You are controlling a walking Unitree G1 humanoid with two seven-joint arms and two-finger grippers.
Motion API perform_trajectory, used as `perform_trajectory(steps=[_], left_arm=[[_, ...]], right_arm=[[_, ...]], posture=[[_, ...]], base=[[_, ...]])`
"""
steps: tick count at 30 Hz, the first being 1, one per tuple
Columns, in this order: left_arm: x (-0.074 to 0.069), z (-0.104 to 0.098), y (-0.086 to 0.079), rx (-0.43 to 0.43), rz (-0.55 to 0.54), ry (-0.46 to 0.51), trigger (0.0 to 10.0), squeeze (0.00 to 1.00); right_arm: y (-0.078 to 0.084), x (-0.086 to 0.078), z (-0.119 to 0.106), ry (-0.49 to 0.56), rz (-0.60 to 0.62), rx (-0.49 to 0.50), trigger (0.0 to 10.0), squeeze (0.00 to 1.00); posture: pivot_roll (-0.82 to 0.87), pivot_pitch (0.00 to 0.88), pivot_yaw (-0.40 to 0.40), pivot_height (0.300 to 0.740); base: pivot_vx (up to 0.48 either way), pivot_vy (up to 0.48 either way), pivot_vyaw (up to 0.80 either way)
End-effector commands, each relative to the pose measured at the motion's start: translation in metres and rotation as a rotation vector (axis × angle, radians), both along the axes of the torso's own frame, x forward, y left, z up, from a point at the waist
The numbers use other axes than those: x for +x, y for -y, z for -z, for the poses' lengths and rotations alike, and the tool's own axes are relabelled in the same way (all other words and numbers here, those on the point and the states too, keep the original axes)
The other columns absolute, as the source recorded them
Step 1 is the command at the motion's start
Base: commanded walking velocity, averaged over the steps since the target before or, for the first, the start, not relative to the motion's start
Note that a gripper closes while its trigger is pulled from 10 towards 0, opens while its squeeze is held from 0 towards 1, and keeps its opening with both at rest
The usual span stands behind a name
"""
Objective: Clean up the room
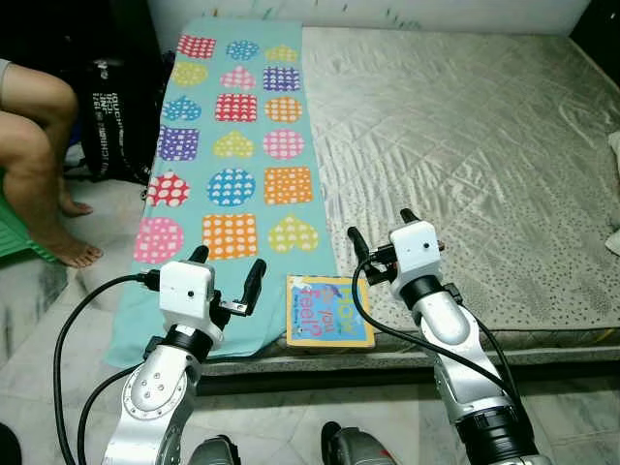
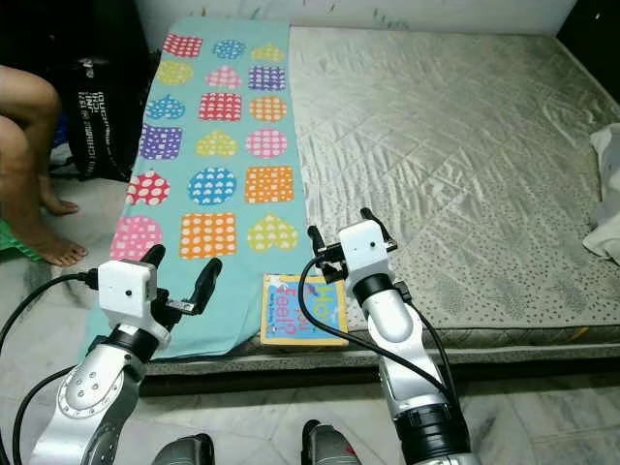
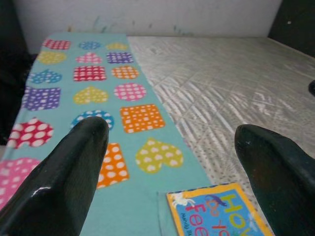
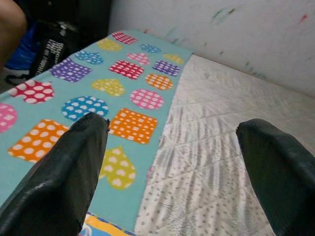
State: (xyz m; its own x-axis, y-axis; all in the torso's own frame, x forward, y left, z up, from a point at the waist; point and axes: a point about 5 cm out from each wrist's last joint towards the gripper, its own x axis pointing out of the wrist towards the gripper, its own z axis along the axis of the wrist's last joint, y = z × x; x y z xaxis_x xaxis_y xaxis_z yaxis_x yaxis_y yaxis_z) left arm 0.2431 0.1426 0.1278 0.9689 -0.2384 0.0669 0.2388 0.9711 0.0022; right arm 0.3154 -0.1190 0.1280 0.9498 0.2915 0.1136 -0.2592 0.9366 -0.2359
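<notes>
1. Book (image 1: 329,311): a thin children's book with a blue cover and yellow border lies flat at the near edge of the bed (image 1: 465,145), half on the patterned sheet and half on the bare mattress, between your two tools.
2. Its cover shows large coloured letters. You can make out "How", "you" and "Feel"; the rest of the title is too small and tilted to read.
3. The teal sheet (image 1: 232,136) runs along the left side of the mattress, printed with polka-dot hearts, squares and circles in pink, orange, yellow, blue, purple and red.
4. Your left tool (image 1: 226,274) hovers above the near end of the sheet, just left of the book. Its two black fingers are spread wide and hold nothing.
5. Your right tool (image 1: 380,232) hovers high up, just right of the book, over the quilted mattress. Its fingers are also spread apart and empty.
6. A dark bag (image 1: 121,107) with white lettering stands on the floor left of the bed; the print is too small to read.
7. A person's bare legs (image 1: 39,165) show at the left edge, feet on the tiled floor; the rest of the person is cut off.
8. Something white (image 2: 605,194) lies at the right edge of the mattress, cropped, so you cannot tell what it is.
</notes>
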Motion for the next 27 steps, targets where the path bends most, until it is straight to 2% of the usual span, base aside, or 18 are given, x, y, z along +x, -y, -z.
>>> perform_trajectory(steps=[1, 10, 27], left_arm=[[-0.0008, 0.0040, -0.0001, 0.000, 0.008, -0.023, 10.0, 0.00], [-0.0010, 0.0031, 0.0020, -0.020, 0.015, -0.024, 10.0, 0.00], [-0.0007, 0.0021, 0.0028, -0.025, 0.019, -0.021, 10.0, 0.00]], right_arm=[[-0.0010, -0.0010, -0.0016, 0.010, 0.000, 0.003, 10.0, 0.00], [-0.0026, -0.0007, -0.0013, 0.008, -0.006, -0.003, 10.0, 0.00], [-0.0050, -0.0016, 0.0000, 0.001, -0.014, -0.006, 10.0, 0.00]], posture=[[0.10, 0.216, -0.056, 0.740], [0.10, 0.218, -0.060, 0.740], [0.10, 0.224, -0.064, 0.740]], base=[[0.000, 0.000, 0.00], [0.000, 0.000, 0.00], [0.000, -0.328, 0.00]])
